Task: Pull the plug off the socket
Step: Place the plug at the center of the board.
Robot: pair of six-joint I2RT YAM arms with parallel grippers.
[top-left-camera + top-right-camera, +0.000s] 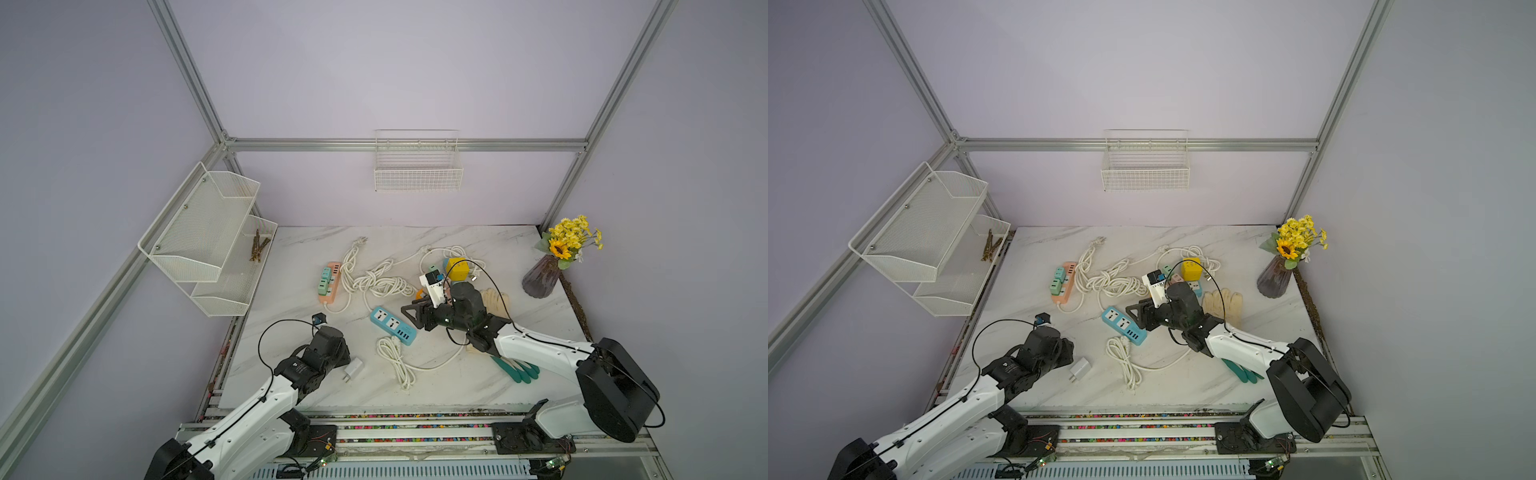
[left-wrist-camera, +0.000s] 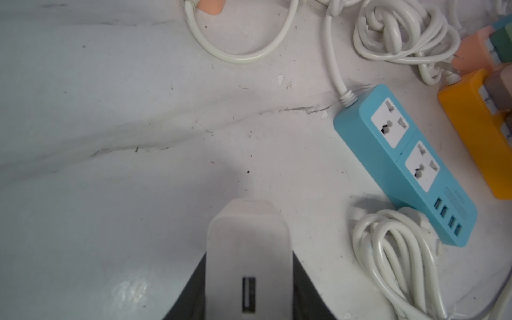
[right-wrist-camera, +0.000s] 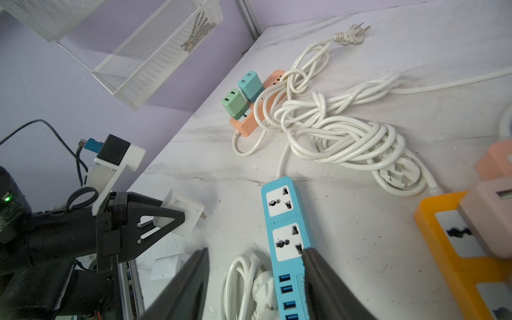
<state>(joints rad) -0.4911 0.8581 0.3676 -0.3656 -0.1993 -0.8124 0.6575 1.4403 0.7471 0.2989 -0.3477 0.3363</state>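
Observation:
The white USB plug (image 2: 248, 243) sits between my left gripper's (image 2: 249, 277) black fingers, which are shut on it. In the right wrist view this plug (image 3: 181, 212) hangs just above the table, prongs bare, left of the blue socket strip (image 3: 286, 230). Both sockets of the strip (image 1: 392, 325) are empty. My right gripper (image 3: 256, 263) is open over the strip's USB end, one finger (image 3: 318, 277) at the strip's edge, the other beyond the coiled cord (image 3: 243, 288). In both top views the held plug is hidden under the left wrist (image 1: 328, 347).
A second white charger (image 1: 353, 369) lies beside the left arm. A peach strip (image 1: 329, 284) carries two green chargers. Tangled white cables (image 1: 380, 282), a yellow socket block (image 1: 457, 268), gloves (image 1: 517, 370) and a flower vase (image 1: 540, 280) crowd the back and right.

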